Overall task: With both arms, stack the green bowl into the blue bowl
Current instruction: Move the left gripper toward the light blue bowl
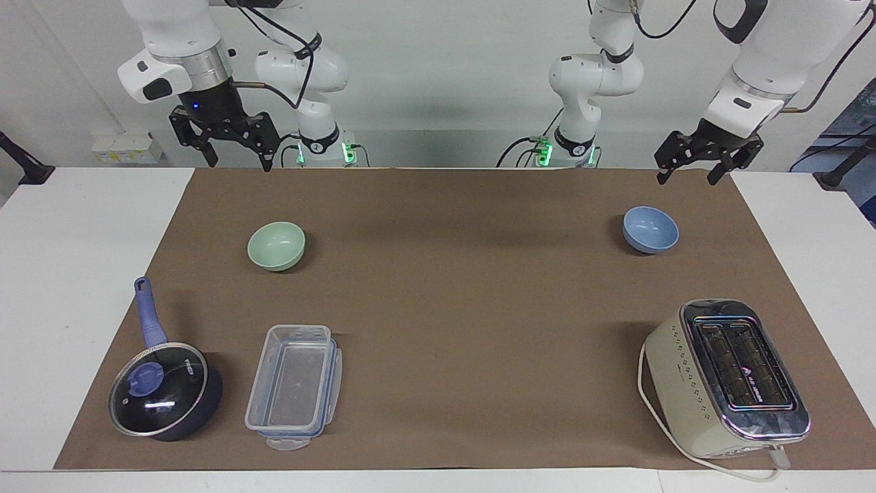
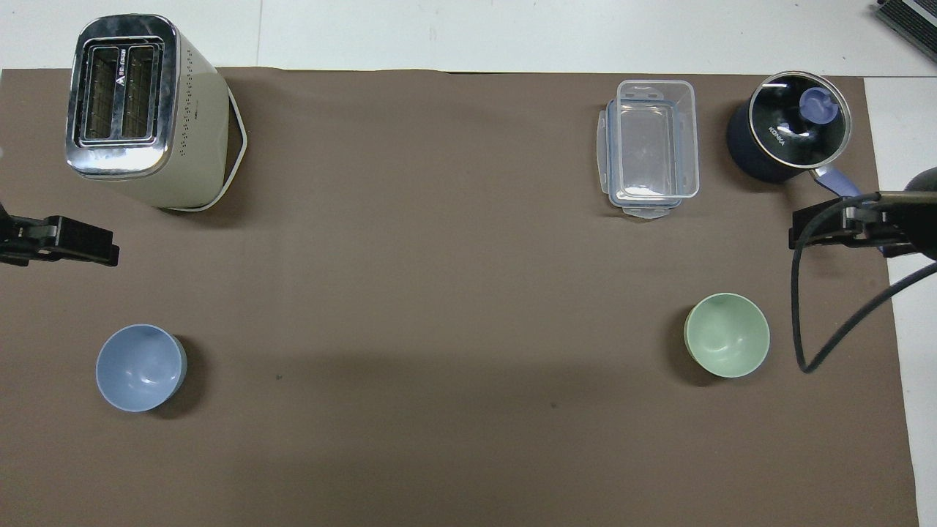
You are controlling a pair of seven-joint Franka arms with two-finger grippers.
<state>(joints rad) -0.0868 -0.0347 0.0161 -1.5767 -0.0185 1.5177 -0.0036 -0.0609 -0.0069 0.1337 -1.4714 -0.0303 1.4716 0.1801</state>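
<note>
The task stands at its opening step: neither bowl has been touched. In the facing view the green bowl (image 1: 276, 246) sits upright at centre left of the frame on the brown mat (image 1: 452, 287); the blue bowl (image 1: 650, 229) sits upright at centre right, well apart from it. The right gripper (image 1: 236, 159) hangs at upper left over the mat's edge, fingers apart and empty. The left gripper (image 1: 690, 171) hangs at upper right, also spread and empty. The next move calls for the left gripper to descend on the blue bowl's rim. Readable writing: "KONKA" on the saucepan lid (image 2: 796, 118) at upper right of the overhead view. The toaster (image 1: 727, 378) bears a badge too small to read.
</note>
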